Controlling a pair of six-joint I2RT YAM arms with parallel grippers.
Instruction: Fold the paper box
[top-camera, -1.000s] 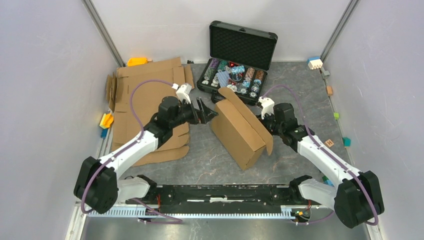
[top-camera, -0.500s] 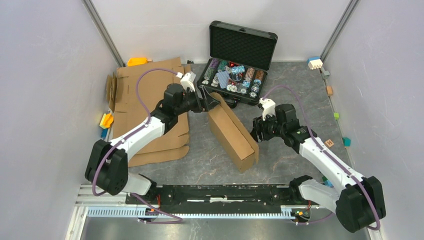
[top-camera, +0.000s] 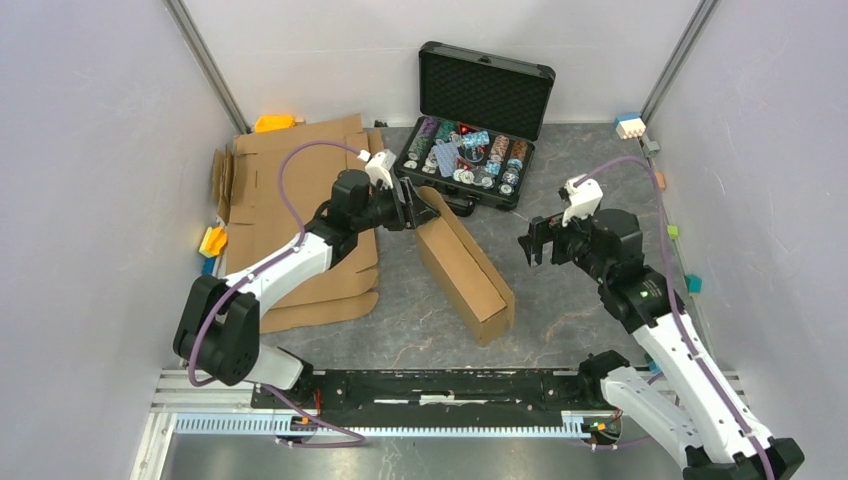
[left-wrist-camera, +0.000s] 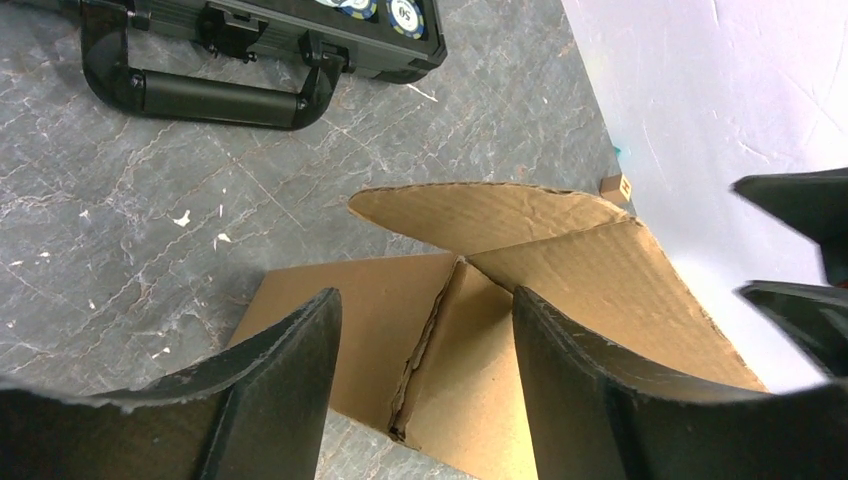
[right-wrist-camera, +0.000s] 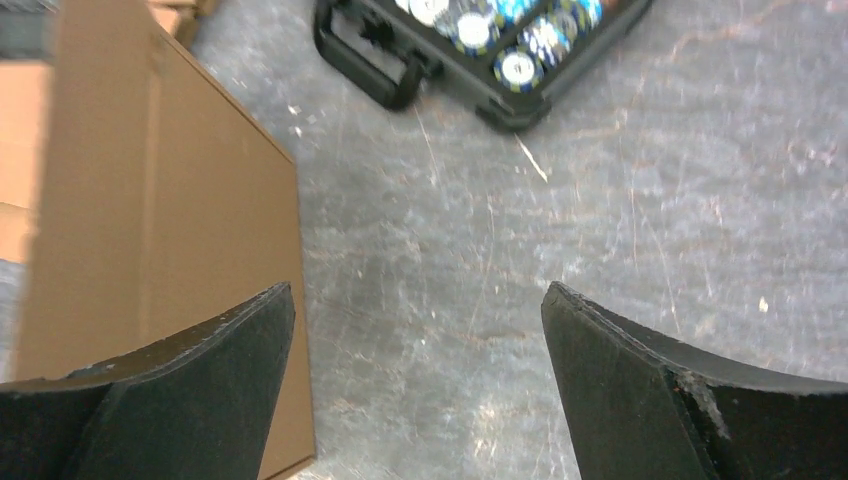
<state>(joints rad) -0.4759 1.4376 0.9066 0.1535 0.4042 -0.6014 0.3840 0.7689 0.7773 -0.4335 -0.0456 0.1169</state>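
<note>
Brown corrugated paper box (top-camera: 465, 268): lies mid-worktop (top-camera: 590, 190), squashed narrow. Its long axis runs from 11 o'clock to 5 o'clock in the overhead view. The far end points at the black case (top-camera: 470, 150) and the near end at the arm rail (top-camera: 440, 385). In the left wrist view the far-end flaps stand loose, two leaves meeting at a crease.

Edges and room: the case handle is just beside the far end at 12 o'clock. Flat cardboard sheets (top-camera: 290, 190) lie near the 9 o'clock side, with a strip of bare worktop between. Bare worktop is broad at 3 o'clock and runs down to the rail at 6 o'clock.

Left tool (top-camera: 420, 208): at the box's far end, fingers partly spread, nothing pinched. The flap crease shows between them; contact with the cardboard cannot be told.

Right tool (top-camera: 530, 243): at 3 o'clock of the box and apart from it, fingers spread wide and empty over bare worktop.
</note>
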